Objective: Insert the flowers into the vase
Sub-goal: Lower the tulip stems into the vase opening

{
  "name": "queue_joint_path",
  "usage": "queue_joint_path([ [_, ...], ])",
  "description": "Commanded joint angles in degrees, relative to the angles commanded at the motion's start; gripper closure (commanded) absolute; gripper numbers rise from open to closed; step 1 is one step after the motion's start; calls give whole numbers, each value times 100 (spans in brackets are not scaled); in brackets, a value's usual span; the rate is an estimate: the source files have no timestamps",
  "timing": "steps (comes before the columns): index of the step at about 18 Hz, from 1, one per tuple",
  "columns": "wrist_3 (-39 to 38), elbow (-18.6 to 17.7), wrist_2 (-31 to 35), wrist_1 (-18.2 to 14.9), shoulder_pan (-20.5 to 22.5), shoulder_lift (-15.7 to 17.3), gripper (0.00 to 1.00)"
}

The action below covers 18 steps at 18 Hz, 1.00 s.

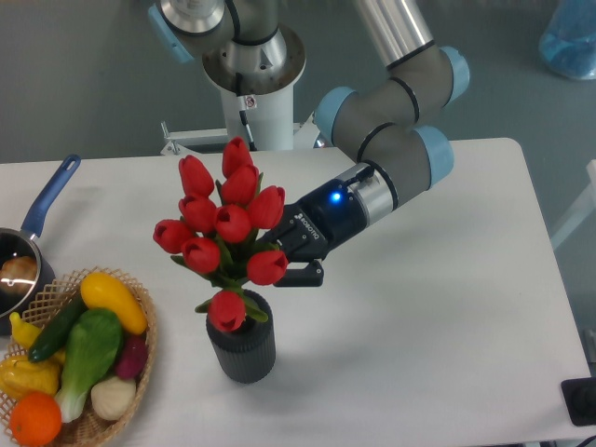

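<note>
The flowers (223,223) are a bunch of red tulip buds with green leaves, standing upright directly over the vase (241,346). Their lowest bud sits at the vase's round mouth, and the stems below it are hidden. The vase is small, dark grey and ribbed, standing on the white table. My gripper (279,263) reaches in from the right and is shut on the bunch just above the vase; the buds hide part of its fingers.
A wicker basket (140,363) of colourful vegetables sits at the front left, close to the vase. A blue-handled saucepan (37,223) lies at the left edge. The robot base (253,84) stands behind the flowers.
</note>
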Motion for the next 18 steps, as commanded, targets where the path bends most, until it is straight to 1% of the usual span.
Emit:
queue_joint_path([
  [11,0,-35,17,0,18,-158,87],
  [18,140,-158,17,0,61,-246,86],
])
